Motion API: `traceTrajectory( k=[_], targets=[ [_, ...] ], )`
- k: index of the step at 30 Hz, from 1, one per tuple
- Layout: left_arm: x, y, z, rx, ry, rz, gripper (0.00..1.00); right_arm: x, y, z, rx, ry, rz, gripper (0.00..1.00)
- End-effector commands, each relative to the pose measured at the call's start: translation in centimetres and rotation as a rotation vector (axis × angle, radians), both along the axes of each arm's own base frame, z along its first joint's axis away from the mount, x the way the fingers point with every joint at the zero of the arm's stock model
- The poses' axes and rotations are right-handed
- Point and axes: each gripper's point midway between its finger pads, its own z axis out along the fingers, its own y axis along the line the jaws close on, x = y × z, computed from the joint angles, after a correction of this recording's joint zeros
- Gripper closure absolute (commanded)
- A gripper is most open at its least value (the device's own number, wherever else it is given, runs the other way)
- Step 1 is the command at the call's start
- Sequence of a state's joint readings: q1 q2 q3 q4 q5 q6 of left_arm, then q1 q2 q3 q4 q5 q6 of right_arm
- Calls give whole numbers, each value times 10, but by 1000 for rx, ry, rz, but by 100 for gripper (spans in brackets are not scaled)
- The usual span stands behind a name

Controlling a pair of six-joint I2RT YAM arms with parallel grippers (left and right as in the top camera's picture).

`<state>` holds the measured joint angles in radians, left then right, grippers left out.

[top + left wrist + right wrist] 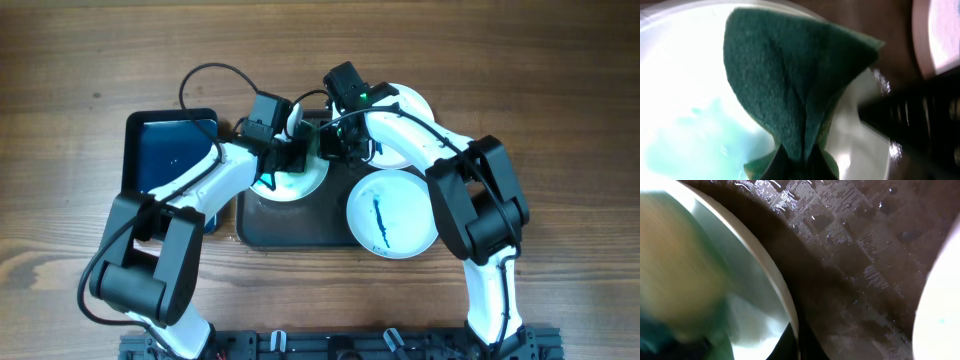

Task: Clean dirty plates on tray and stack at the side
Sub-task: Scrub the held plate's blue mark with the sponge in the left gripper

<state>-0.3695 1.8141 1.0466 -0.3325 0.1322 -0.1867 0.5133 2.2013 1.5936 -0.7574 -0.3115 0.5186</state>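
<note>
A white plate lies at the left of the dark tray. My left gripper is shut on a green sponge and presses it onto this plate, which shows a pale teal smear. My right gripper is shut on the same plate's rim, one finger inside and one outside. A second plate with a blue streak lies at the tray's right. A third plate lies behind it, partly under the right arm.
A smaller black tray with a blue bottom stands to the left of the dark tray. The dark tray's textured floor is wet. Bare wood tabletop surrounds everything.
</note>
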Motion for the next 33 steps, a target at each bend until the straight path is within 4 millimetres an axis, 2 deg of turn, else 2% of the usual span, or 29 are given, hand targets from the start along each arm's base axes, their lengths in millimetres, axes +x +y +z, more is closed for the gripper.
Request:
traceTrajectory(
  k=[1, 3, 5, 6, 8, 9, 10, 14, 16, 18, 19, 20, 22, 24, 26, 28, 29, 32, 33],
  targets=[
    [31, 64, 6, 243, -145, 353, 96, -10, -3, -15, -14, 45, -4, 96],
    [29, 79, 7, 316, -156, 394, 96, -9, -3, -15, -14, 45, -4, 96],
    [17, 80, 0, 331, -100, 376, 96, -9, -3, -15, -13, 43, -4, 96],
    [4, 74, -7, 311, -29, 341, 96, -9, -2, -15, -12, 42, -4, 96],
    [-23, 59, -19, 239, 108, 275, 96, -9, -2, -15, -12, 41, -4, 96],
    [-38, 44, -23, 168, 189, 220, 96, -8, -2, -15, -10, 39, -4, 96],
    [-44, 34, -24, 123, 219, 170, 96, -8, -2, -15, -9, 37, -4, 96],
    [-55, -16, -12, -106, 245, -84, 96, -8, -1, -14, -4, 39, -3, 96],
    [-46, -33, -2, -196, 200, -135, 96, -9, 0, -14, 4, 43, 1, 96],
    [-30, -33, 2, -187, 132, -114, 96, -9, 0, -14, 4, 43, 1, 96],
    [-21, -26, 1, -155, 102, -64, 96, -9, 0, -14, 4, 43, 2, 96],
    [-6, -10, -1, -80, 52, 35, 96, -9, 0, -14, 4, 43, 2, 96],
    [11, 21, -3, 54, -18, 184, 96, -9, 0, -14, 3, 44, 1, 96],
    [20, 50, -1, 178, -76, 315, 96, -9, 1, -14, 4, 43, 3, 96],
    [18, 59, -2, 221, -78, 333, 96, -9, 1, -14, 4, 43, 3, 96],
    [8, 56, -7, 210, -23, 318, 96, -9, 1, -14, 4, 42, 3, 96],
    [-2, 48, -11, 178, 26, 289, 96, -9, 1, -14, 4, 42, 3, 96],
    [-33, 9, -17, -11, 197, 174, 96, -9, 1, -14, 4, 42, 3, 96],
    [-43, -12, -12, -109, 246, 97, 96, -9, 1, -14, 5, 42, 3, 96]
  ],
)
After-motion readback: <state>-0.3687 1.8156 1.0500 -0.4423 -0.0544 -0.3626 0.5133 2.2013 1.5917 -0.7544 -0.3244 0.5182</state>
